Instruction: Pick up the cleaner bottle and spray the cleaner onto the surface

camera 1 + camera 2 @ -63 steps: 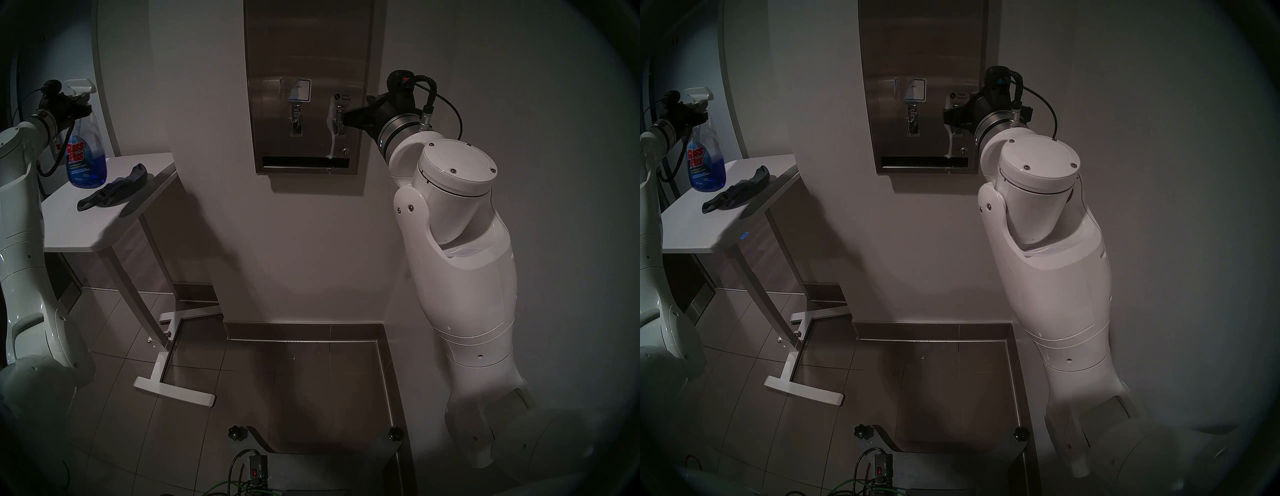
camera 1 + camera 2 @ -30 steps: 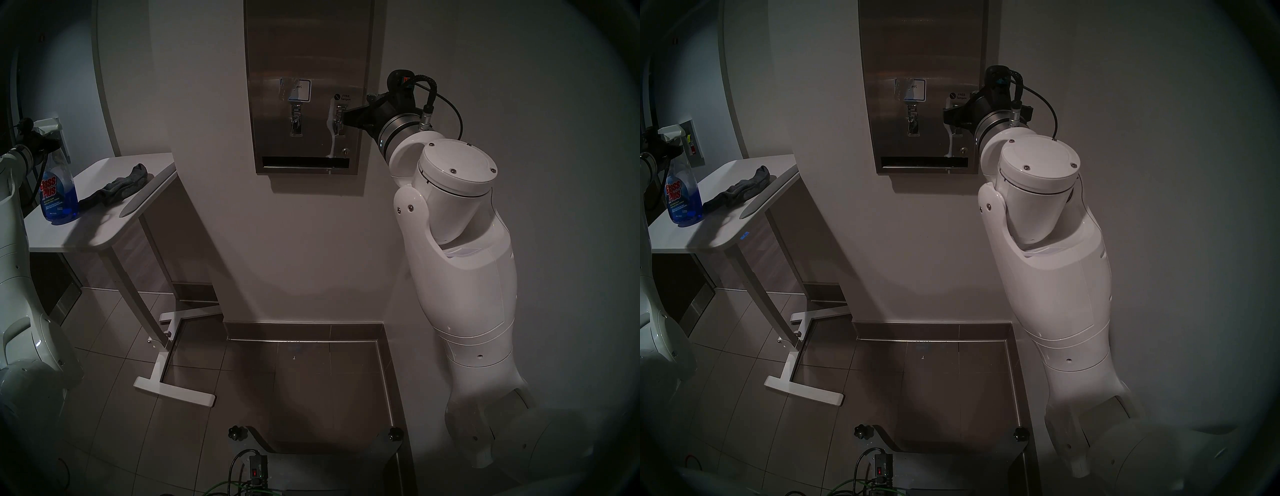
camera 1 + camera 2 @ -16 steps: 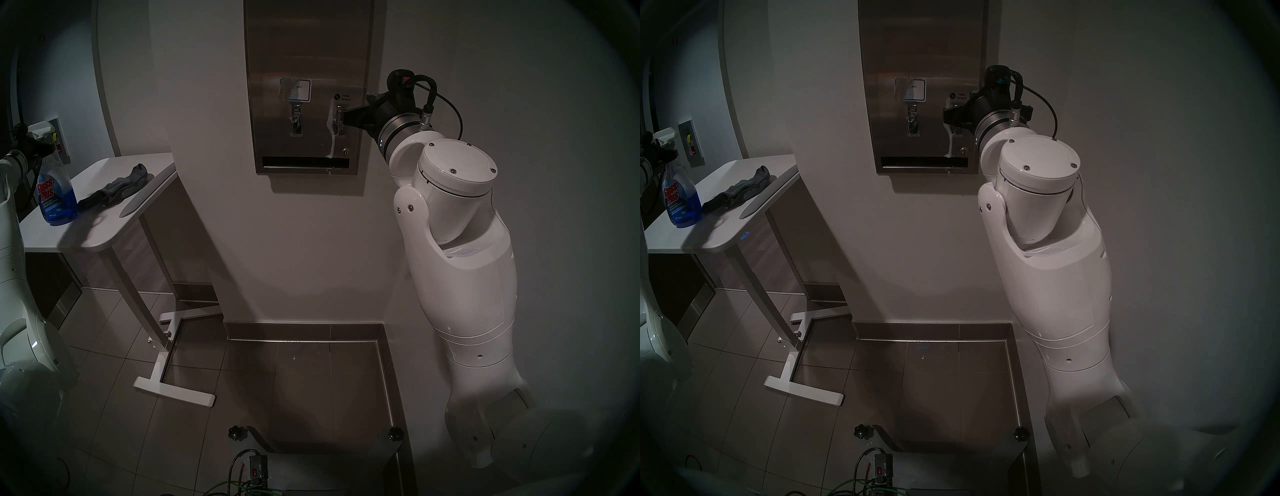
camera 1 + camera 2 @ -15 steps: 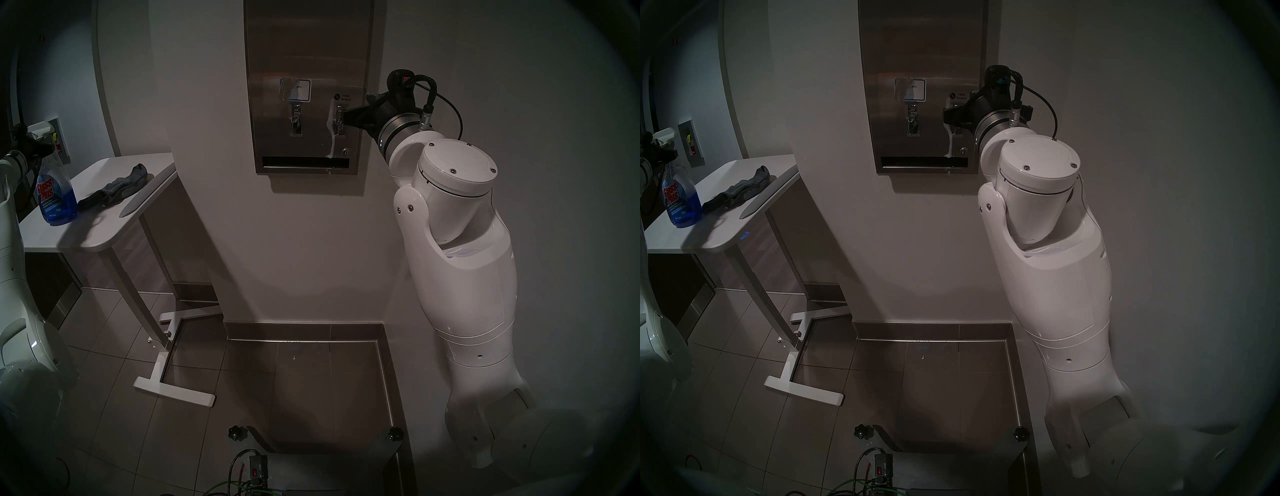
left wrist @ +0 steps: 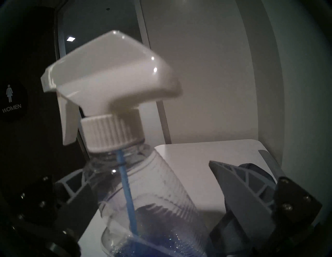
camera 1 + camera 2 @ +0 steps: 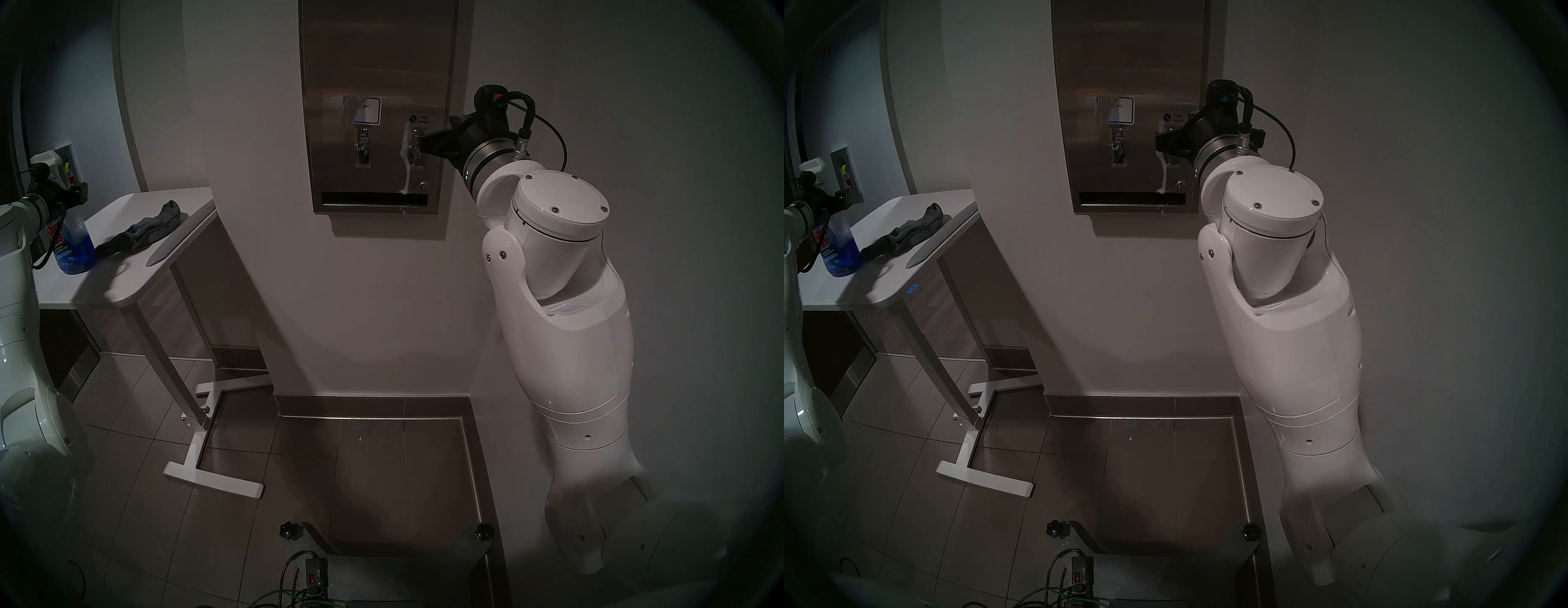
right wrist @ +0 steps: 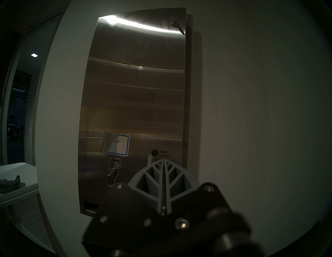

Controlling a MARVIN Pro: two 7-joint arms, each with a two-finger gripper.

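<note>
The surface (image 6: 377, 85) is the largest thing here: a tall panel of brushed stainless steel set in the white wall, with two small metal levers, a keyhole, a dark slot along its bottom edge and stickers, one blue-bordered, one reading "FREE Tampon". The cleaner (image 6: 407, 170) runs as a whitish foamy drip from the right lever down to the slot.

The bench (image 6: 114, 284) is a smooth white top with rounded corners on a white leg frame. On it lies a crumpled grey cloth (image 6: 140, 235).

The cleaner bottle (image 6: 74, 246) stands upright on the bench near its left edge, just beside the cloth; it is clear ribbed plastic, widening toward the base, with a white trigger head, a ridged white collar and a blue dip tube. Blue liquid fills only its lower part.

The left hand (image 5: 149, 193) sits around the bottle's neck with its ribbed grey fingers (image 5: 246, 190) spread apart; the right one stands clear of the plastic.

The right hand (image 7: 163, 181) has its fingers pressed together, empty, just before the right lever.
</note>
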